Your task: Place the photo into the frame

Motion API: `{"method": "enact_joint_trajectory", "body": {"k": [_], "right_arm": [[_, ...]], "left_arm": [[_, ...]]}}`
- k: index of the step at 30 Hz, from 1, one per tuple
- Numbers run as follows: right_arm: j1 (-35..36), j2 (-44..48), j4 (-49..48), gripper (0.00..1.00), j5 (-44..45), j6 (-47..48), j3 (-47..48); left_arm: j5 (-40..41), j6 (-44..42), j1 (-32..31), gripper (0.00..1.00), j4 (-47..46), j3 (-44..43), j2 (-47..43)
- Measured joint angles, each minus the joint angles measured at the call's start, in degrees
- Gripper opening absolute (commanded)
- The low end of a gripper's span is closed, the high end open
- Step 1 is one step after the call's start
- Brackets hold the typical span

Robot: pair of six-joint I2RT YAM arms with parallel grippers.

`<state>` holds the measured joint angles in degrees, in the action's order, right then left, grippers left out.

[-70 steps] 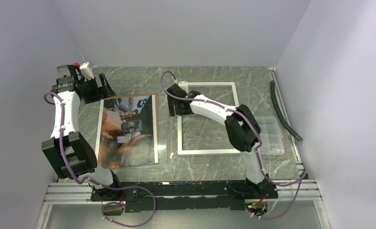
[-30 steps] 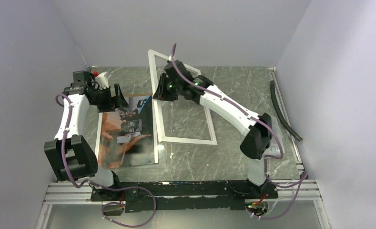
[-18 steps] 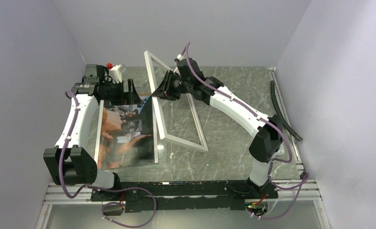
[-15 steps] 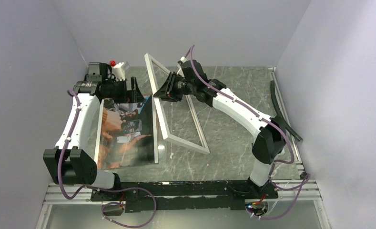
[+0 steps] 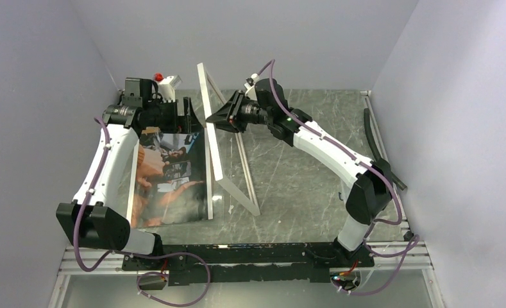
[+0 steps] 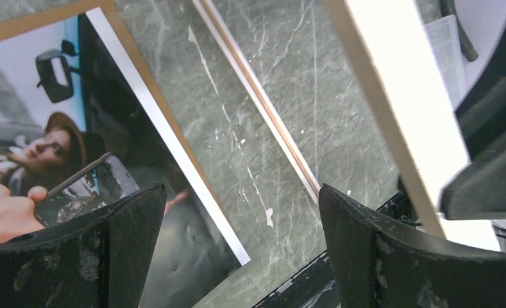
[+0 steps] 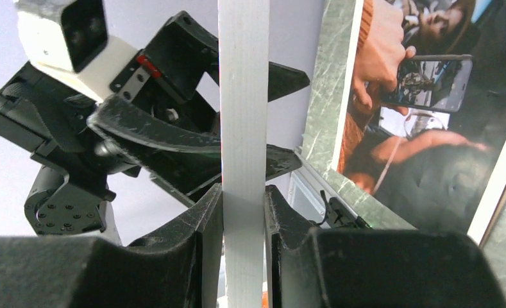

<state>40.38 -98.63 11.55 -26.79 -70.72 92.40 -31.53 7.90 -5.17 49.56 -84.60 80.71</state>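
Observation:
The photo (image 5: 170,179) lies flat on the left of the table, showing figures in dark and orange tones. The white frame (image 5: 210,138) stands tilted on one long edge just right of it, with the raised side uppermost. My right gripper (image 5: 215,122) is shut on that raised bar; in the right wrist view the bar (image 7: 244,96) runs straight up between the jaws of the gripper (image 7: 244,199). My left gripper (image 5: 187,117) hovers open over the photo's far end, just left of the raised bar. In the left wrist view its fingers (image 6: 128,256) are wide apart with photo, table and a thin bar of the frame between them.
A brown backing board (image 6: 38,29) shows as a border under the photo. A black hose (image 5: 381,147) lies along the right wall and a clear plastic box (image 6: 446,51) sits at the right. The metal base rail (image 5: 250,253) runs along the near edge.
The right arm raised the frame from flat on the table onto its edge and swung it left toward the photo. The left gripper moved right, up to the raised bar, staying open.

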Motion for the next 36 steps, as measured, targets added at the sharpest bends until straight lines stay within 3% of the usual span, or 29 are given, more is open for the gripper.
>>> {"method": "enact_joint_trajectory", "body": {"k": [5,8,12,17,24,36], "right_arm": [[-1.05,2.67,-5.73,0.21,-1.05,-2.23,-6.05],[-2.38,4.83,-7.19,0.34,-1.51,-2.95,-8.79],[-4.07,5.88,-6.69,0.57,-2.16,-2.71,-9.25],[-6.10,6.99,-3.32,0.70,-2.71,-0.20,-8.76],[-9.18,9.51,5.25,0.80,-3.34,4.85,-6.43],[-11.82,11.54,25.57,0.82,-2.01,20.04,6.12]], "left_arm": [[0.61,0.76,-1.97,0.95,-0.70,-1.77,-0.15],[1.51,0.98,-3.61,0.95,-1.05,-2.01,-0.15],[3.04,1.62,-6.40,0.95,-1.46,-3.80,0.76],[5.99,2.49,-11.15,0.95,-3.13,-7.72,3.74],[8.15,2.54,-16.31,0.95,-3.98,-13.11,9.14],[10.03,2.34,-18.40,0.93,-5.16,-19.32,14.64]]}}
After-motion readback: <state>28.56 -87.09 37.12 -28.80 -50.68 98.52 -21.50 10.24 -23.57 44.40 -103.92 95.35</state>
